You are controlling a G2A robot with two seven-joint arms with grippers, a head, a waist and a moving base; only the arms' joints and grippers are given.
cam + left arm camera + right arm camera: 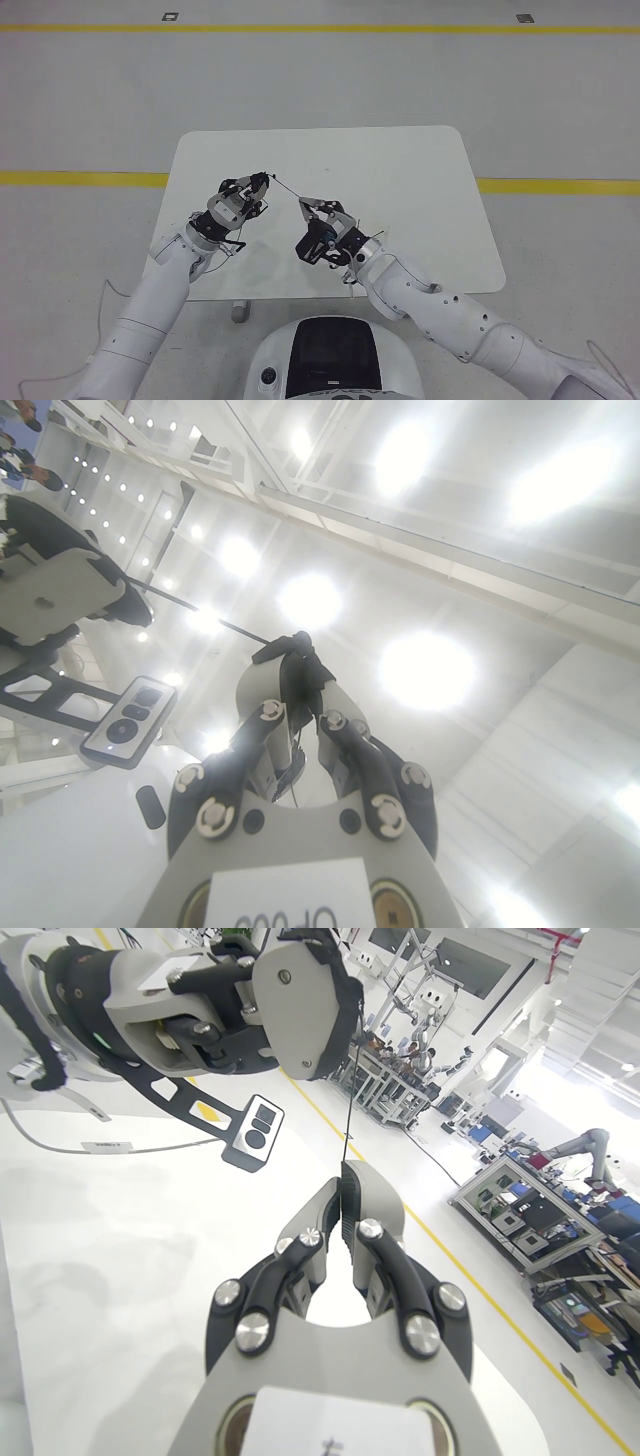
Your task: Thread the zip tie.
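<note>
The white counter (pixel 400 170) lies under both arms. Above it, the left claw (pixel 295 660) and the right claw (pixel 343 1183) each pinch one end of the thin black zip tie (pixel 350 1093), which runs straight between them.

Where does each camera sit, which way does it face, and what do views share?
Top view: above the arms, facing down at the table; both forearms show, left gripper and right gripper holding the zip tie between them.
Left wrist view: on that wrist, facing up at ceiling lights; own gripper shut on the zip tie, right gripper beyond.
Right wrist view: on that wrist, facing across the table toward workshop benches; own gripper shut on the zip tie, left gripper beyond.
All share both grippers and the zip tie.
</note>
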